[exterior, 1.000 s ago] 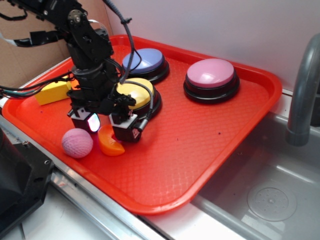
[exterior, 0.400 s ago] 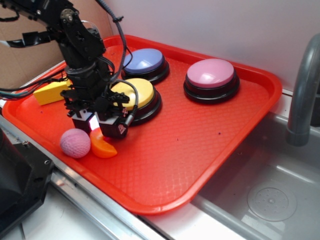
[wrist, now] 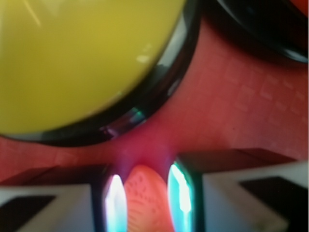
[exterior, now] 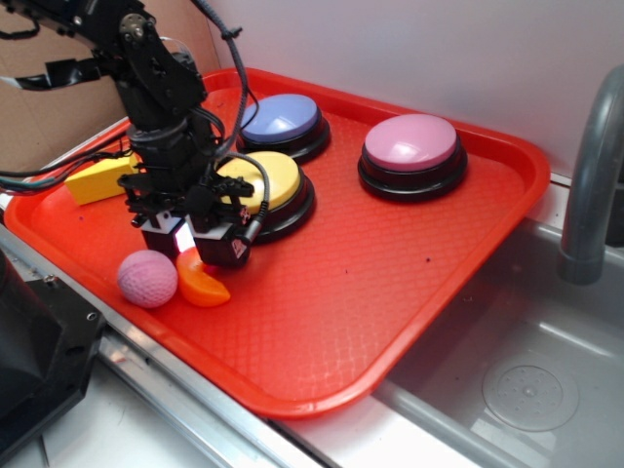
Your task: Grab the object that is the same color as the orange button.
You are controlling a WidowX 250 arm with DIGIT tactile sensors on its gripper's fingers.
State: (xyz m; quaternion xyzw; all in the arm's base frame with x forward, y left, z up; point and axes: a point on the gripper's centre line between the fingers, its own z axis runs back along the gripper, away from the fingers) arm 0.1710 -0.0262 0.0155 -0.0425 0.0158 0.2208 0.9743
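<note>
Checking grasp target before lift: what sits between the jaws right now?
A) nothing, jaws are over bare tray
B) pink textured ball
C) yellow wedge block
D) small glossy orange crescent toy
D: the wrist view shows the small glossy orange crescent toy between the two pads, and in the exterior view the gripper sits on it, with the pink textured ball apart beside it.

Glossy orange crescent toy (exterior: 203,283) on tray, one tip between gripper (exterior: 187,242) fingers.
</note>
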